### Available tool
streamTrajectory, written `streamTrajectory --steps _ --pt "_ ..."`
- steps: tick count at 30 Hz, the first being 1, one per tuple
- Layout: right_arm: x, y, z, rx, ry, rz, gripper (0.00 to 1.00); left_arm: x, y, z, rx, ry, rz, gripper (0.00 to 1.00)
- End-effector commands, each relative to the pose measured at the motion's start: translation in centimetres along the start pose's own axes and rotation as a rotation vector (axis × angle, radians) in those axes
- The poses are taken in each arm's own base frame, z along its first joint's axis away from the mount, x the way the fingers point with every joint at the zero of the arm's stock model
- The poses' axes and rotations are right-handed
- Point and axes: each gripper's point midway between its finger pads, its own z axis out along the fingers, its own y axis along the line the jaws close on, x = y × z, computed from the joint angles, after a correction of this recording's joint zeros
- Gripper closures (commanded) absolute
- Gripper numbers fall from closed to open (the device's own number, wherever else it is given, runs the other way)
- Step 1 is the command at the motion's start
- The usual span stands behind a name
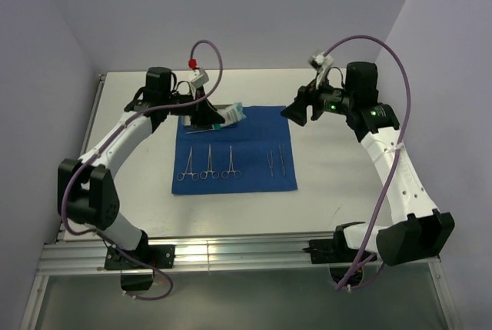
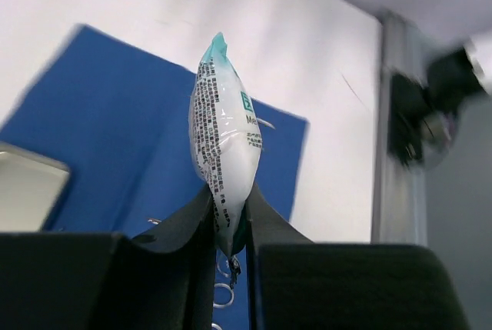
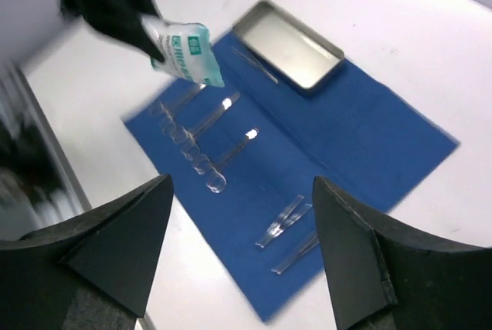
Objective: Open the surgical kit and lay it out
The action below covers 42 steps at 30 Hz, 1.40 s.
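Status: mostly done, by my read.

- The surface [image 1: 338, 184] carries the blue cloth [image 1: 254, 168], unfolded and lying flat.
- The steel tray [image 3: 290, 44] sits at the cloth's far left corner and looks empty.
- Three ring-handled clamps [image 1: 207, 163] lie in a row on the left half, rings toward me, not touching each other.
- Two tweezers [image 1: 276, 161] lie side by side on the right half, well apart from the clamps.
- One more slim instrument [image 3: 257, 65] lies on the cloth just beside the tray's long side. The right wrist view is smeared, so I can't tell what kind it is. It isn't lined up with the others.

The packet [image 2: 224, 153], white with green print, is lifted clear of the cloth. My left tool [image 2: 229, 215] is pinching its lower end, and the packet stands upright above the fingers. It's in the air over the far left part of the cloth, near the tray.

My right tool [image 3: 242, 184] is spread wide with nothing in it. It hovers over the cloth's far right edge.

Left to do, as I judge it: set the packet down on a free patch of cloth and let go. The stray piece by the tray may also need lining up with the row.
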Motion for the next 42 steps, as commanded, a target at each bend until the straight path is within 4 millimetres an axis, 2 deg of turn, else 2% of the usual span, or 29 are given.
streamTrajectory --steps 1,2,3,4,5,6,9,10,11,13,17,21,25,28,29,32,35,39,42 --pt "-3.4 -0.9 -0.2 0.068 -0.191 0.352 0.19 -10.5 -0.6 -1.2 -0.229 -0.344 0.053 1.00" --pt "-3.7 -1.0 -0.2 0.079 -0.213 0.414 0.18 -11.4 -0.6 -1.0 -0.290 -0.366 0.041 1.00" --pt "-4.3 -1.0 0.0 0.068 -0.253 0.521 0.17 -11.9 1.2 -1.3 -0.437 -0.400 0.008 1.00" --pt "-4.6 -1.1 0.2 0.063 -0.283 0.570 0.16 -11.7 1.4 -0.8 -0.471 -0.393 -0.015 1.00" --pt "-5.2 -1.0 0.1 0.054 -0.318 0.612 0.14 -11.8 0.8 0.2 -0.472 -0.401 -0.027 0.98" --pt "-6.0 -1.0 0.6 0.045 -0.364 0.682 0.09 -11.9 1.3 0.3 -0.504 -0.427 -0.048 0.99" --pt "-8.1 -0.2 1.6 0.020 -0.413 0.700 0.03 -13.4 1.1 1.0 -0.523 -0.536 -0.087 0.99" --pt "-8.3 0.1 2.6 0.016 -0.408 0.721 0.02 -13.7 1.3 1.7 -0.545 -0.558 -0.101 0.99" --pt "-8.7 0.2 2.9 0.016 -0.414 0.733 0.01 -14.8 1.1 1.8 -0.549 -0.584 -0.093 0.98" --pt "-9.6 -0.1 3.1 0.028 -0.443 0.778 0.01 -15.3 1.3 2.8 -0.576 -0.600 -0.108 0.99" --pt "-9.1 -1.3 4.7 0.066 -0.436 0.903 0.00 -16.5 0.3 4.3 -0.582 -0.616 -0.058 0.97" --pt "-10.3 -1.1 5.6 0.054 -0.441 0.919 0.00 -16.6 -0.2 5.5 -0.577 -0.597 -0.015 0.96" --pt "-9.4 -2.5 6.9 0.122 -0.394 0.963 0.00 -16.3 -0.8 6.1 -0.569 -0.585 -0.001 0.96" --pt "-9.1 -2.3 7.3 0.101 -0.370 0.982 0.00 -16.2 -1.3 6.4 -0.560 -0.572 0.022 0.94" --pt "-8.6 -2.3 7.5 0.094 -0.364 0.992 0.05 -16.1 -1.5 6.6 -0.560 -0.568 0.028 0.94" --pt "-9.1 -1.7 7.6 0.047 -0.375 0.998 0.14 -15.7 -1.6 6.9 -0.576 -0.548 0.062 0.92" --pt "-8.4 -1.5 8.1 0.038 -0.346 1.011 0.18 -15.6 -1.6 7.0 -0.586 -0.543 0.067 0.89" --pt "-8.3 -1.5 8.4 0.034 -0.337 1.007 0.21 -15.5 -1.6 7.3 -0.577 -0.542 0.060 0.89" --pt "-8.1 -1.5 8.7 0.037 -0.328 1.005 0.27 -15.6 -1.6 7.5 -0.574 -0.542 0.054 0.90"
